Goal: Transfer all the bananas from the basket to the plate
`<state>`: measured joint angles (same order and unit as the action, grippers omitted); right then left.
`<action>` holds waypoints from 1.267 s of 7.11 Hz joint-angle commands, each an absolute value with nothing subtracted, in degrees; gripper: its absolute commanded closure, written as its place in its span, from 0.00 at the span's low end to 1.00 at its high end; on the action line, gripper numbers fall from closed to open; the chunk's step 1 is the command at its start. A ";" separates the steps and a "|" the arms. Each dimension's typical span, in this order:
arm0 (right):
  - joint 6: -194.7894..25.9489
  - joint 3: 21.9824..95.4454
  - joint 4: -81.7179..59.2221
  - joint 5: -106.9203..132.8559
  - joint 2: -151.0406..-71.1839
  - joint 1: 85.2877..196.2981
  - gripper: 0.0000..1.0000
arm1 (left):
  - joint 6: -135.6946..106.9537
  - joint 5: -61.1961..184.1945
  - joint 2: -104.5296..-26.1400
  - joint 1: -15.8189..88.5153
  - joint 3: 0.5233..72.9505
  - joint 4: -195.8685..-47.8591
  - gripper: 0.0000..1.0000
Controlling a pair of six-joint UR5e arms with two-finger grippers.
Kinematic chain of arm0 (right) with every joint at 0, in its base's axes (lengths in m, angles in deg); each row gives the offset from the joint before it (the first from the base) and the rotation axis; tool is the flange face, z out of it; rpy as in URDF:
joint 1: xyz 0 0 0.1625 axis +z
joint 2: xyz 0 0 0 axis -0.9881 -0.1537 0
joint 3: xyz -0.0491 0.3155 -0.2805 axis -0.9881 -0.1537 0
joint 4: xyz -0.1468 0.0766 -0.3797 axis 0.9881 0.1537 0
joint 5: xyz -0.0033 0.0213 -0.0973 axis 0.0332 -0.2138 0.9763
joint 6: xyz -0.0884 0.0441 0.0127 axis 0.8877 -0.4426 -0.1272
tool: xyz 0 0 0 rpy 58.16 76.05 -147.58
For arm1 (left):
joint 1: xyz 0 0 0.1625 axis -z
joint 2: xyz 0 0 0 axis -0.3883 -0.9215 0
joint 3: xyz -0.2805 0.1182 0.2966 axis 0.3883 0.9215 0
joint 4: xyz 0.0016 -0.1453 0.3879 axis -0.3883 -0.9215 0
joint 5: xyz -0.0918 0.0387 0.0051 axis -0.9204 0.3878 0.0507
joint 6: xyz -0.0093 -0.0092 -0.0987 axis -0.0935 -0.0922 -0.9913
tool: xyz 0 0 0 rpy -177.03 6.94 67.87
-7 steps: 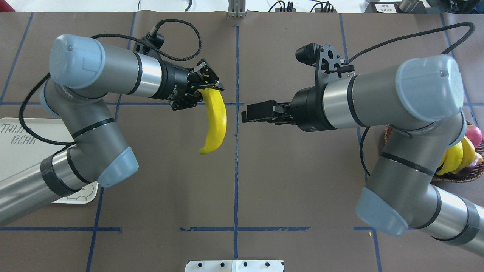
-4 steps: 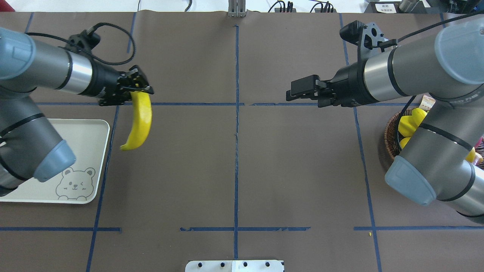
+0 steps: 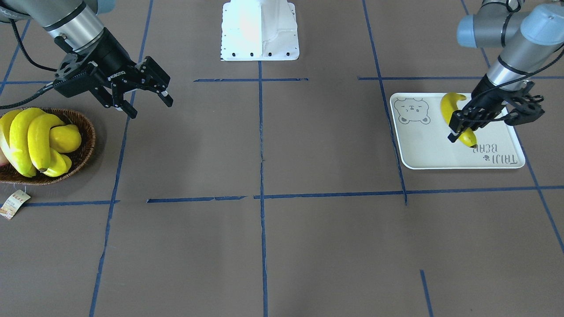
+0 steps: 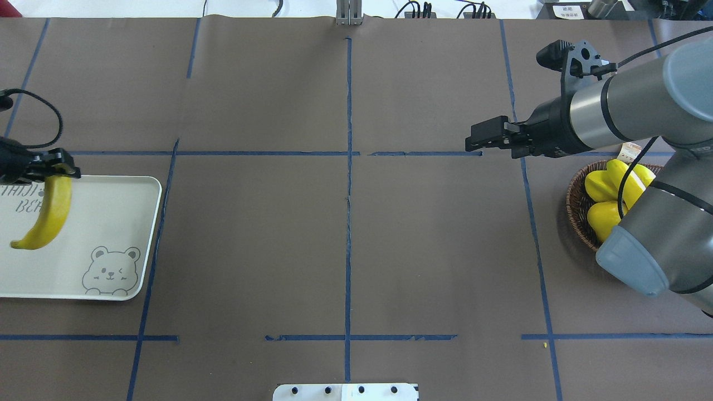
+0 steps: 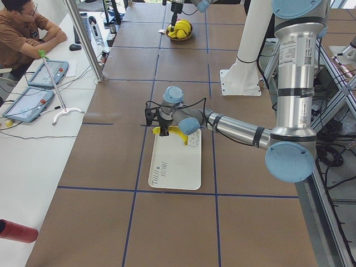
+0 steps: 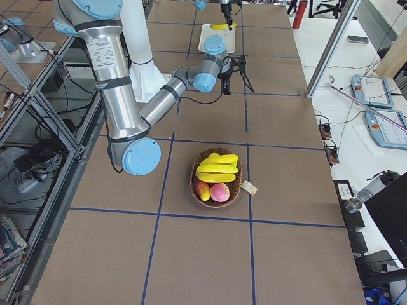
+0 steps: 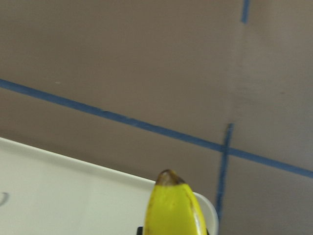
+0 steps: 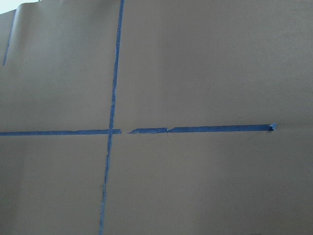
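1. The left gripper (image 4: 54, 167) is cut off by the overhead view's left edge, so only black fingers and a cable loop show. The front-facing view shows it whole, clamped on a banana (image 4: 47, 214) near one end.
2. The banana hangs over the plate (image 4: 106, 223), near the lettered end. Its free end points toward the robot's side. I cannot tell whether it touches the plate. The left wrist view shows only its dark-tipped yellow end, with the plate's rounded corner beneath.
3. The plate's left part runs out of the overhead view and its lettering is cropped there.
4. Mid-table there is brown paper and a blue tape grid (image 4: 348, 167). The white base plate (image 3: 260, 31) is on the robot's side, and cables (image 4: 418, 8) lie at the far edge.
5. The right gripper (image 3: 150, 108) has its fingers spread and holds nothing. It hovers above the table, beside the basket (image 3: 86, 136) but not over it. Its wrist view shows only paper and tape.
6. In the basket, the bananas (image 3: 31, 136) are piled together with a rounder yellow fruit against them. The right side view shows reddish fruit in front of them. The exact count is hard to make out.
7. In the overhead view the right arm's elbow (image 4: 635, 262) hides much of the basket.
8. A paper tag (image 3: 14, 203) lies on the table outside the rim.
9. In the left side view, a seated person (image 5: 22, 28) is at a white side table with tablets.
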<state>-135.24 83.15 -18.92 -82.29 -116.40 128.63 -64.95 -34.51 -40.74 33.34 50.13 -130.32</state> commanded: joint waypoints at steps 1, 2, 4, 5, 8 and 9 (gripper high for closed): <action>-133.93 83.05 -18.82 -82.49 -117.94 130.02 0.00 | -58.54 -33.61 -36.86 34.37 47.13 -130.39 1.00; -133.93 83.14 -18.82 -82.66 -118.03 130.29 0.00 | -57.92 -30.38 -37.56 34.20 44.15 -130.39 1.00; -133.92 83.32 -18.82 -82.84 -118.03 130.29 0.00 | -53.36 -30.08 -37.74 35.07 41.31 -130.39 1.00; -133.92 83.32 -18.82 -82.84 -118.03 130.38 0.00 | -53.25 -28.69 -37.83 35.07 40.52 -130.39 0.98; -133.92 83.40 -18.82 -84.76 -118.12 131.69 0.00 | -54.04 -26.65 -40.64 35.07 38.93 -130.39 0.89; -133.92 83.40 -18.82 -84.95 -118.21 131.87 0.00 | -54.04 -26.83 -40.73 35.07 39.02 -130.39 0.89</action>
<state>-133.92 83.40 -18.82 -84.26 -118.12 131.38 -53.94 -26.72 -40.35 35.07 39.00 -130.40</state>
